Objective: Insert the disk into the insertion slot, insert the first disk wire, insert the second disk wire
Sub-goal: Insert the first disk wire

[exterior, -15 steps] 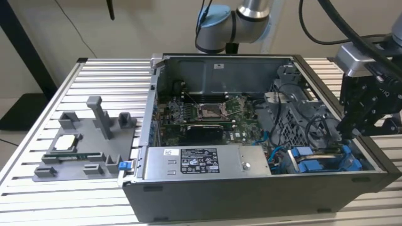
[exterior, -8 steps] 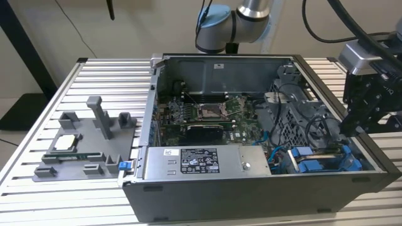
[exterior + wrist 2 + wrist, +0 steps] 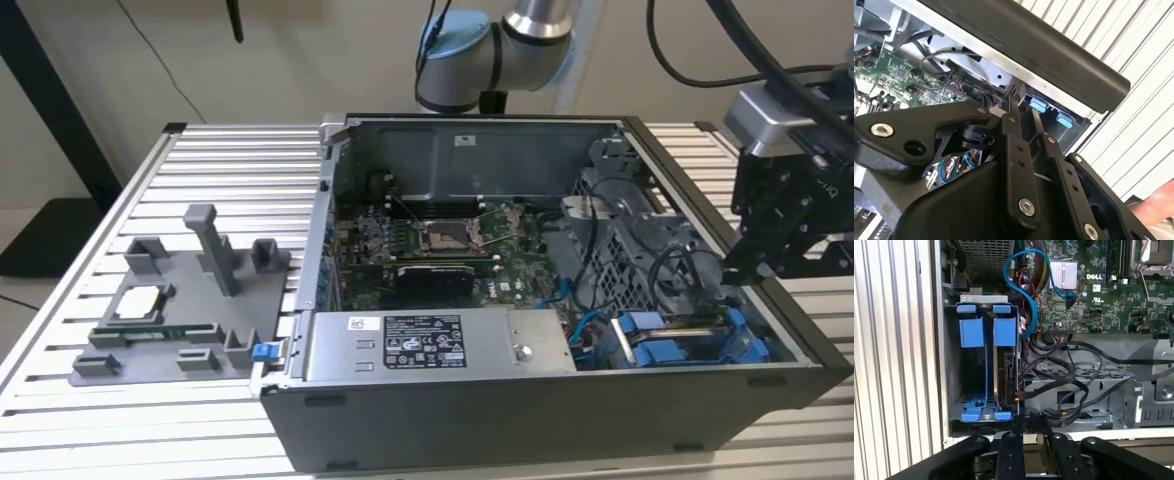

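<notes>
The disk (image 3: 1006, 372) stands on edge in the insertion slot (image 3: 969, 367), held in the right-hand one of two blue carriers (image 3: 1005, 331). In the exterior view the slot (image 3: 681, 340) is in the open case's near right corner. A black wire (image 3: 1029, 394) reaches the disk's edge; I cannot tell whether it is plugged in. Another black wire with a plug (image 3: 1054, 413) lies loose beside the bay. My gripper (image 3: 1029, 432) hovers at the case wall just outside the bay, open a narrow gap, with nothing seen between its fingers (image 3: 1013, 130). The exterior view puts it (image 3: 763, 240) above the case's right wall.
A long silver box (image 3: 441, 343) fills the case's front, with the green board (image 3: 441, 240) behind it. A blue cable (image 3: 1029, 290) loops past the bay. A grey fixture plate (image 3: 174, 310) lies on the slatted table at the exterior view's left. A person's hand (image 3: 1159, 210) is nearby.
</notes>
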Controlling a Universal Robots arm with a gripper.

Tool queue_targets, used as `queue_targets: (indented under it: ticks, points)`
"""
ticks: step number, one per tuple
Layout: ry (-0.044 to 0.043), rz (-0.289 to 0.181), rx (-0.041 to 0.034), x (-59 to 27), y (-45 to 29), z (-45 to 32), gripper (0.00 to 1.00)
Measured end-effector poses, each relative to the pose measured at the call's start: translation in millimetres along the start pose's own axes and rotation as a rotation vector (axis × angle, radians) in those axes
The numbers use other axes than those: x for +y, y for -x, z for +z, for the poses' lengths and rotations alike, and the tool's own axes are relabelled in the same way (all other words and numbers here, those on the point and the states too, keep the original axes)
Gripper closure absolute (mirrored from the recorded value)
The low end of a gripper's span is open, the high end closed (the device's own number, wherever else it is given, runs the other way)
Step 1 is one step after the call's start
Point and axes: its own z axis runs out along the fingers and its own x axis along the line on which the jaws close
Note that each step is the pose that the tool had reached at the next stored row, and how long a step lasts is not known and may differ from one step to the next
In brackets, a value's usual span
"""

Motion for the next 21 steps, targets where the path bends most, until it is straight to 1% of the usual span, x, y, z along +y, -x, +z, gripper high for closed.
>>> queue_targets:
  ticks: [2, 5, 8, 12, 14, 17, 21]
  points:
    - [-0.0018, 0.020, -0.0012, -0.1, 0.1, 0.4, 0.00]
    - [-0.0053, 0.059, 0.0007, 0.0, -0.1, 1.6, 0.00]
    - [-0.0074, 0.083, 0.0006, 0.0, -0.1, 2.8, 0.00]
    - [-0.0091, 0.109, -0.0058, 0.1, -0.1, 4.1, 0.00]
    - [-0.0097, 0.122, -0.0105, 0.2, -0.1, 4.9, 0.00]
    - [-0.0103, 0.140, -0.0208, 0.2, -0.2, 5.7, 0.00]
    - [-0.0091, 0.157, -0.0453, 0.7, -0.2, 6.8, 0.00]
